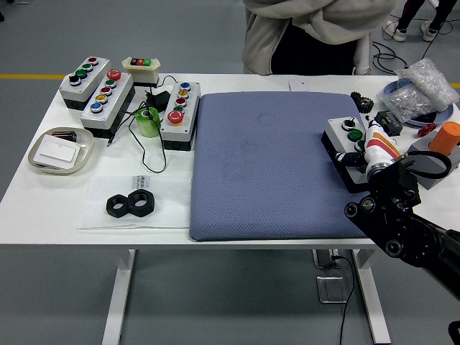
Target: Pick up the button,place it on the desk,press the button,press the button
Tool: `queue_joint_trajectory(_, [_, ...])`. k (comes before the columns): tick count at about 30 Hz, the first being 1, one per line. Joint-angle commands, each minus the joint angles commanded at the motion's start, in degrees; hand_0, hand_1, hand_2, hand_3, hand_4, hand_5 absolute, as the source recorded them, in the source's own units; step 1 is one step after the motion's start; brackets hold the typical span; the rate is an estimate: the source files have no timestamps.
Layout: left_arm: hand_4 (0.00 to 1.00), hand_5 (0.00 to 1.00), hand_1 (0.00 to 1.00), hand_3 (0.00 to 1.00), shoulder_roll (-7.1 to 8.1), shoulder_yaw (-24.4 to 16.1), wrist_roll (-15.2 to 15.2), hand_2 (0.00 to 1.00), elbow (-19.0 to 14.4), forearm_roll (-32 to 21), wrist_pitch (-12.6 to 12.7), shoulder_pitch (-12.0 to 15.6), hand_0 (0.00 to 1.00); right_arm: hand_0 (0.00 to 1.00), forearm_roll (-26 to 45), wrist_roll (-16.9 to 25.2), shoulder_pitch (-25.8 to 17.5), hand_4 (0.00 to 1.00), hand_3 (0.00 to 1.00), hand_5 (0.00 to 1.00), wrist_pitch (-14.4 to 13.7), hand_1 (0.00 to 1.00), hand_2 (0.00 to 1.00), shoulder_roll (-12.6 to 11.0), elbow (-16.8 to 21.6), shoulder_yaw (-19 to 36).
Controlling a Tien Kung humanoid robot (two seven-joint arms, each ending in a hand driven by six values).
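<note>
A small button box with a grey top and black base lies on the right edge of the blue mat. Its top shows a black knob and a green button. My right hand, white with orange and red stripes, lies over the box's near right part and hides that side. The black right arm comes in from the lower right corner. The left arm is out of view.
Three more button boxes stand at the far left with a green tape roll. A tray and black nuts lie left. An orange cylinder and plastic bag are at the right. A person stands at the far side.
</note>
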Motion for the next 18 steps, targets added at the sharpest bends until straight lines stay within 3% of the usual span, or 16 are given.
queue_joint_trajectory(1, [0.538, 0.998, 0.78, 0.766, 0.0, 0.0, 0.0, 0.852, 0.0, 0.1, 0.0, 0.0, 0.744, 0.904, -0.2, -0.3, 0.0, 0.877, 0.976, 0.109, 0.1, 0.747, 0.83, 0.0, -0.1, -0.1])
queue_joint_trajectory(6, [0.538, 0.998, 0.78, 0.766, -0.02, -0.2, 0.1, 0.852, 0.0, 0.3, 0.0, 0.1, 0.744, 0.904, -0.5, -1.0, 0.1, 0.877, 0.976, 0.109, 0.4, 0.747, 0.83, -0.2, 0.1, -0.6])
queue_joint_trajectory(7, [0.537, 0.998, 0.78, 0.766, 0.0, -0.2, 0.1, 0.852, 0.0, 0.3, 0.0, 0.1, 0.744, 0.832, -1.1, -1.2, 0.2, 0.879, 0.899, 0.109, 0.7, 0.64, 0.703, -0.4, 0.2, -0.9])
queue_joint_trajectory(12, [0.537, 0.998, 0.78, 0.766, 0.03, -0.3, 0.1, 0.852, 0.1, 0.5, 0.0, 0.2, 0.744, 0.832, -4.2, -2.3, 0.7, 0.879, 0.899, 0.109, 1.5, 0.64, 0.703, -1.3, 0.8, -2.7])
queue_joint_trajectory(13, [0.539, 0.998, 0.781, 0.766, 0.03, -0.3, 0.1, 0.852, 0.1, 0.6, 0.0, 0.2, 0.744, 0.655, -4.9, -2.5, 0.8, 0.867, 0.746, 0.108, 1.7, 0.469, 0.54, -1.5, 0.9, -3.0])
queue_joint_trajectory(18, [0.539, 0.998, 0.781, 0.766, 0.02, -0.5, 0.2, 0.852, 0.1, 0.8, 0.0, 0.3, 0.744, 0.655, -8.3, -3.4, 1.1, 0.867, 0.746, 0.108, 3.7, 0.469, 0.54, -1.9, 0.7, -4.1])
